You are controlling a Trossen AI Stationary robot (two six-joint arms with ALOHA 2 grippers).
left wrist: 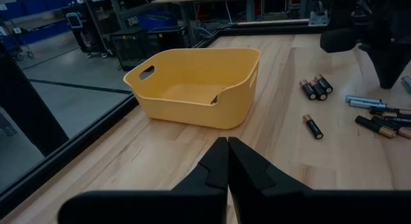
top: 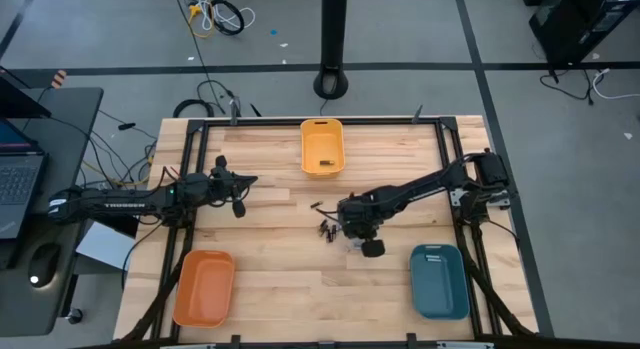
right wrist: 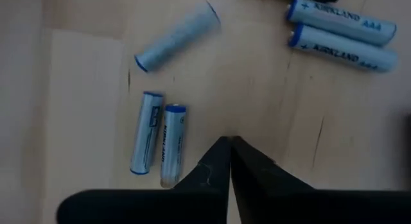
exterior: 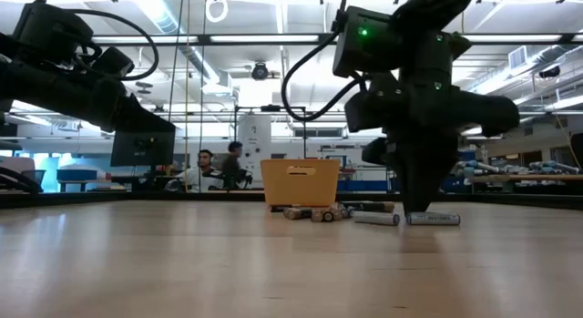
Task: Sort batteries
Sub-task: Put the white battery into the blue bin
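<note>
The batteries (top: pixel 325 229) lie loose on the wooden table near its middle. Dark ones (left wrist: pixel 314 89) show in the left wrist view, and pale silvery-blue ones (right wrist: pixel 160 144) lie under the right wrist camera. My right gripper (right wrist: pixel 229 150) is shut and points down, just over the table beside the pale batteries (exterior: pixel 433 218). My left gripper (left wrist: pixel 228 153) is shut. It hovers over the table's left half (top: pixel 243 192), facing the yellow bin (left wrist: pixel 192 86).
A yellow bin (top: pixel 322 149) stands at the far middle of the table with something small and dark inside. An orange bin (top: pixel 204 287) sits at the near left and a blue bin (top: pixel 438 279) at the near right. People sit in the room beyond (exterior: pixel 219 165).
</note>
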